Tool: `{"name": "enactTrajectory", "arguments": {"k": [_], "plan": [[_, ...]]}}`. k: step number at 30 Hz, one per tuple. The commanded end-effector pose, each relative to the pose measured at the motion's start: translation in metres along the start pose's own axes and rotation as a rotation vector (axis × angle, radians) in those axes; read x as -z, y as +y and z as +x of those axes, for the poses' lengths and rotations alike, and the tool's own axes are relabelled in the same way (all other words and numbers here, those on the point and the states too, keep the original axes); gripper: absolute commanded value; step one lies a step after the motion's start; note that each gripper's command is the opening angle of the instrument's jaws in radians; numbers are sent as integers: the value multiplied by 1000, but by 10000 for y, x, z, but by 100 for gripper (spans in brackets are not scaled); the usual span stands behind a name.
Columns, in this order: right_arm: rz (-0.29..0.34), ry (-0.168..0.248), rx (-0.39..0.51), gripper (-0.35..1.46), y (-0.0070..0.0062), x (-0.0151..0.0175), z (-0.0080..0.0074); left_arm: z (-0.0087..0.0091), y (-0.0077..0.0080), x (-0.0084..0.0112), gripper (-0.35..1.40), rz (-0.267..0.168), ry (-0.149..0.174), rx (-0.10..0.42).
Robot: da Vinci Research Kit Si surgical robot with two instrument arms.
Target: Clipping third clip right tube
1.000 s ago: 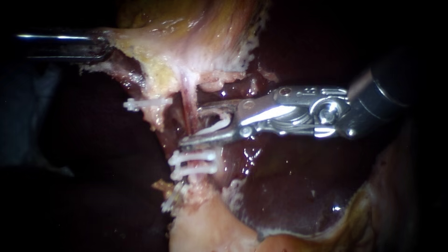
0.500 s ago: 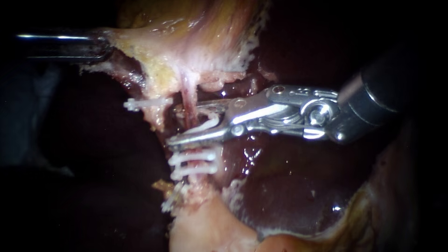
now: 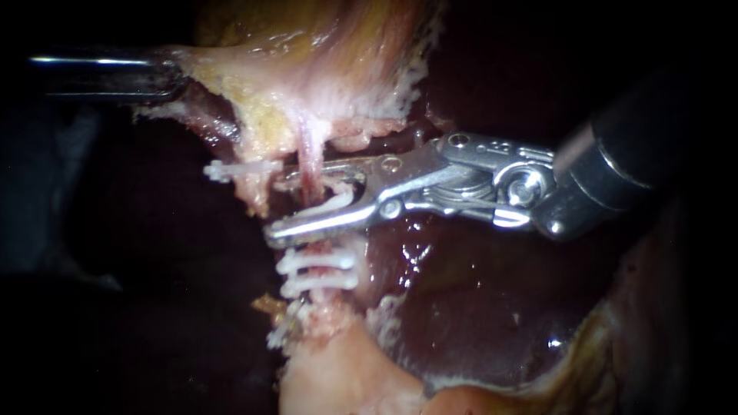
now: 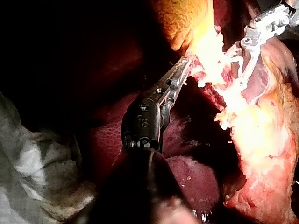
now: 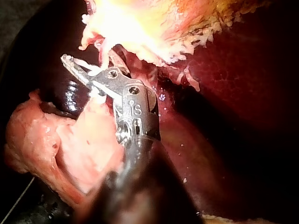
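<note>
My right instrument [image 3: 280, 206] comes in from the right. Its jaws straddle the right tube [image 3: 309, 157], a thin pink strand, with a white clip [image 3: 338, 201] seated between them. The jaw tips reach past the tube's left side. Just below, two white clips [image 3: 319, 270] sit across the same tube. My left instrument [image 3: 173, 74] comes in at the upper left, shut on the gallbladder's pale edge [image 3: 231, 73]; in the left wrist view its jaws [image 4: 184, 65] bite that fatty edge. The right wrist view shows the right instrument's jaws [image 5: 77, 65] under the bright tissue.
Another white clip [image 3: 238, 169] crosses the left tube, and one more [image 3: 280, 330] lies lower down. Dark red liver [image 3: 477, 307] fills the lower right, with pale tissue [image 3: 346, 384] at the bottom edge. White gauze [image 4: 32, 177] lies beside the left instrument's shaft.
My right instrument has slid left and slightly up, so its jaws now reach further across the right tube. The left instrument and the placed clips have not moved.
</note>
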Motion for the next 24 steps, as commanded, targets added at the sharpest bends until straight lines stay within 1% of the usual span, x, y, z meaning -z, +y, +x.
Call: {"name": "enactTrajectory", "arguments": {"k": [1,5,8,10,13,17,20,24], "plan": [[14,8,0,46,-3,0,3,0,-1,0,-35,0,0,0],[69,33,-1,45,-22,-1,15,0,-2,0,-35,0,0,0],[99,44,-3,45,-32,-3,24,-1,-2,0,-35,0,0,-1],[109,42,-5,44,-36,-5,28,-1,-2,0,-35,-1,3,-1],[111,42,-12,42,-37,-6,31,-1,-2,-1,-35,-1,3,-1],[110,42,-24,36,-34,-4,31,-1,-2,-1,-35,-1,3,-1],[113,41,-36,27,-32,-3,31,-1,-2,-1,-35,-1,3,-1],[114,40,-65,8,-31,-1,30,-1,-3,-1,-35,-1,3,-1]]}}
